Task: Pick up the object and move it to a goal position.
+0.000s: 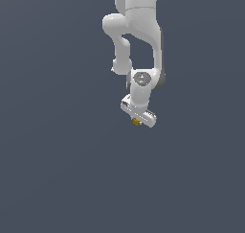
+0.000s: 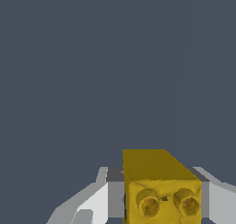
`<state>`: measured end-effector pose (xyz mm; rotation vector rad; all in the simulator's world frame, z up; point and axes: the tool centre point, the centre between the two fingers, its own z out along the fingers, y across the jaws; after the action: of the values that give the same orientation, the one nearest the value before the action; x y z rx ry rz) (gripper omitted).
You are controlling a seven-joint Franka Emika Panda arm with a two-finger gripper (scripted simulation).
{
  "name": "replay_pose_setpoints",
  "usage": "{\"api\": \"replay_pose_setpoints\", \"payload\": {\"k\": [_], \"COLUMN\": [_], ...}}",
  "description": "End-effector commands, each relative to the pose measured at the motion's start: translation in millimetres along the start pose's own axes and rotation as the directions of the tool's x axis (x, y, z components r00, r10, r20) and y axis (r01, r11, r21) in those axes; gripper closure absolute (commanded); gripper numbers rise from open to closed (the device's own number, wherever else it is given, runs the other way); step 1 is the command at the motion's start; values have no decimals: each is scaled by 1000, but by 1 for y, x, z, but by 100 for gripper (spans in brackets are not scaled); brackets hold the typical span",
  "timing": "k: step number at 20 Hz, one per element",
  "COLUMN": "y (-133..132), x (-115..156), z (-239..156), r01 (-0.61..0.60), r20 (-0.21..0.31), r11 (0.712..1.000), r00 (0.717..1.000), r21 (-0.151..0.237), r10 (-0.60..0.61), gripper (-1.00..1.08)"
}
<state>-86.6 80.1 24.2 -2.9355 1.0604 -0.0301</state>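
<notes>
Though tiny in the exterior view, the yellow object (image 1: 136, 122) sits clamped in the gripper (image 1: 137, 121); fingers (image 2: 94, 204) partly cropped in wrist view.

arm (image 1: 136, 16) cut off at frame top, object (image 2: 161, 191) cropped at wrist view's edge
</notes>
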Motion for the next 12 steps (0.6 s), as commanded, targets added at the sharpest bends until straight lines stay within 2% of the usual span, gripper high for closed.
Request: {"api": "replay_pose_setpoints", "payload": {"k": [1,6,12], "y": [-8,-32,-72], "x": [5,20,42], "z": [-2,-11,-31], "r01": [11,49,116], "r20": [-12,-50,-115], "r11": [1000,994,969], "r00": [1000,998,989], "r21": [24,100,219], "r10": [-11,-45,-92], "gripper": [108,108,108]}}
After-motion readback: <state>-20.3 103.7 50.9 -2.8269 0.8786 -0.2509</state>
